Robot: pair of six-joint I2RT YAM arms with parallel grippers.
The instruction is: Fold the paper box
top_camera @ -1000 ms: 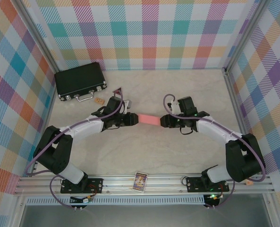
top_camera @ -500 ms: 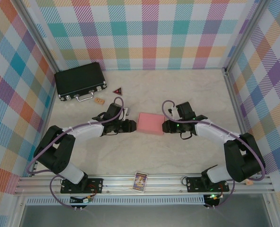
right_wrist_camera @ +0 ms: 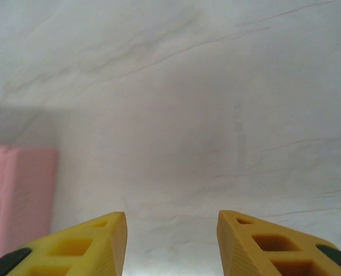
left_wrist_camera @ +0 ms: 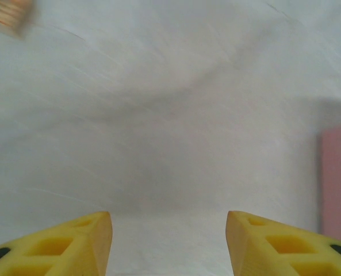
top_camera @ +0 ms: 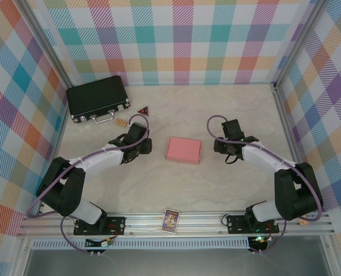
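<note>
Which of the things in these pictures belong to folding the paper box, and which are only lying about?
For the job:
- paper box, pink, lying between the arms
- left gripper and right gripper, both open, holding nothing

Lying about:
- black case
- dark red triangle
- small tan piece
- picture card at the near edge

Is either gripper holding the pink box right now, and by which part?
Nothing is held. The left gripper and right gripper stand open over bare table; the paper box lies between them, touched by neither.
</note>
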